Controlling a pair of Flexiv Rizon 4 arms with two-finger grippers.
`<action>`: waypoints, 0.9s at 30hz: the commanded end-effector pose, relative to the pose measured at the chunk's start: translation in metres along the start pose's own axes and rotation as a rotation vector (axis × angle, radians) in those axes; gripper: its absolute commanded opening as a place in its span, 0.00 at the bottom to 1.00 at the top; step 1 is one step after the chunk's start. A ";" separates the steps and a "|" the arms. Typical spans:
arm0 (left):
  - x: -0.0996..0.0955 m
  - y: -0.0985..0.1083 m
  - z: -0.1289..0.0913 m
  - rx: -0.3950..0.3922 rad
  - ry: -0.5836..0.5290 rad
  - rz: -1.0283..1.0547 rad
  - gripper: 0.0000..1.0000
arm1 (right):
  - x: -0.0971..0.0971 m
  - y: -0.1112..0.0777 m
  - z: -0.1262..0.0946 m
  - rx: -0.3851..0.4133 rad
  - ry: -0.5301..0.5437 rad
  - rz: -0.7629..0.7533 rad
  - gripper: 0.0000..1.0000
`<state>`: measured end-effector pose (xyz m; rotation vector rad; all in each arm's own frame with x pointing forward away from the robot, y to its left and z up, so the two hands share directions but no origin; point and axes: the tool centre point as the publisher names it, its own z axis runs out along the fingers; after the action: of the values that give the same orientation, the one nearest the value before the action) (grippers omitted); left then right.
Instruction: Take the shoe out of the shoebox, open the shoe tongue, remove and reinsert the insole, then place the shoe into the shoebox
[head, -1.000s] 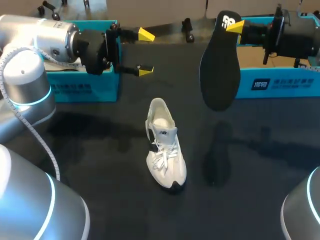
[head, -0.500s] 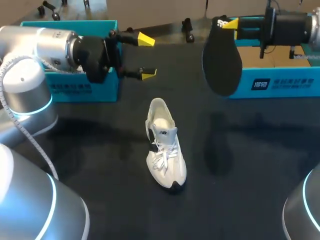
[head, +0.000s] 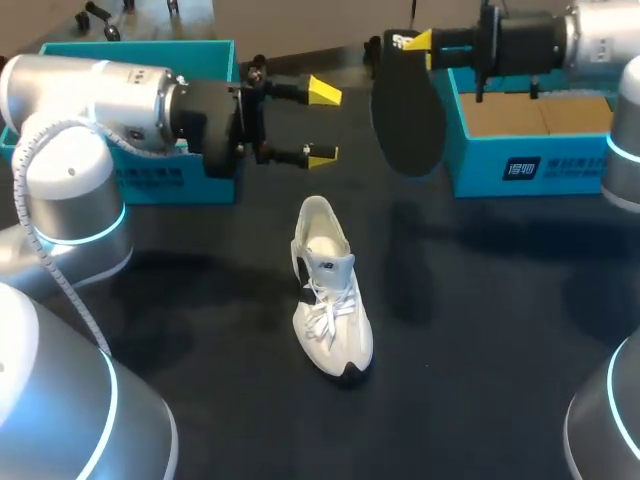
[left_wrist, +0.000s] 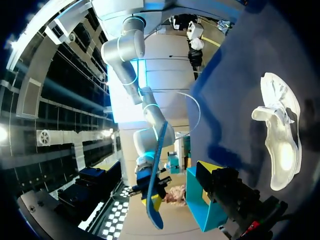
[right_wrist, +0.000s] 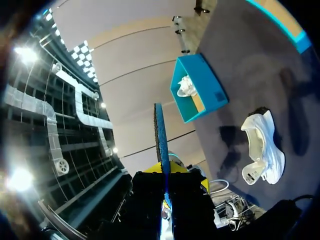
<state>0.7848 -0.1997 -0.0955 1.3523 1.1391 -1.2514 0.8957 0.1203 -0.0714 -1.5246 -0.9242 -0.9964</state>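
The white sneaker (head: 331, 290) stands on its sole near the middle of the black desk (head: 500, 330). Its dark-tipped toe points toward the near edge and its heel toward the far side. The laces are tied, and the mouth of the shoe gapes wide, showing a pale inside.

The right hand (head: 417, 42) comes in from the far right. It is clamped on the heel end of the black insole (head: 405, 120), one yellow tip showing against the end that bears a white mark. The insole hangs down from this grip, clear of the desk, above and beyond the sneaker. In the right wrist view it stands edge-on between the fingers, with the sneaker off to one side below.

The left hand (head: 322, 122) reaches in from the left, level with the insole and just beside it. Its two yellow tips are spread wide apart with nothing between them.

The left shoebox (head: 150, 175), teal, sits behind the left arm, with something white inside it in the right wrist view. The right shoebox (head: 520, 160), also teal, stands open under the right arm, showing a brown cardboard floor.
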 end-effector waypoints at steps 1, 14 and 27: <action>0.001 0.005 0.009 0.005 0.005 0.007 1.00 | -0.003 0.012 0.023 0.030 0.017 0.004 0.00; 0.005 0.027 0.029 -0.033 0.036 0.040 1.00 | -0.003 0.001 0.035 0.023 0.027 0.031 0.00; 0.009 0.033 0.029 -0.054 0.026 0.006 1.00 | -0.014 -0.016 0.043 0.000 0.057 0.043 0.00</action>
<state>0.8168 -0.2340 -0.1034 1.3361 1.1793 -1.1893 0.8855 0.1624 -0.0830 -1.4972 -0.8582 -0.9925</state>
